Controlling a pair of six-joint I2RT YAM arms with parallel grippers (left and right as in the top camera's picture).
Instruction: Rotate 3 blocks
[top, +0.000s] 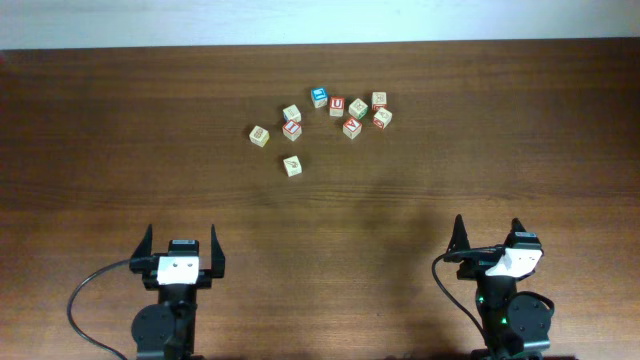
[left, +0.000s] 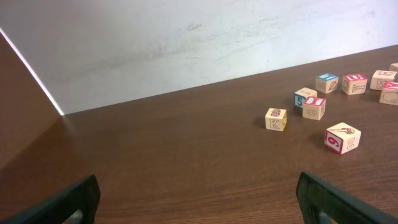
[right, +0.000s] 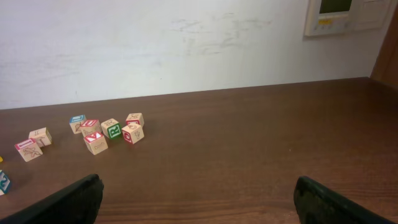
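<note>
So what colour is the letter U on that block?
Whitish, on a red face. The U block shows best in the overhead view.

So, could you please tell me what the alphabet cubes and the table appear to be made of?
Alphabet cubes: probably pale bare wood, matte, with printed red, blue and green faces; the light tan sides show no gloss.
Table: dark brown wood or wood-look laminate with a satin finish; long grain streaks run across it, but the pictures cannot settle which.
</note>
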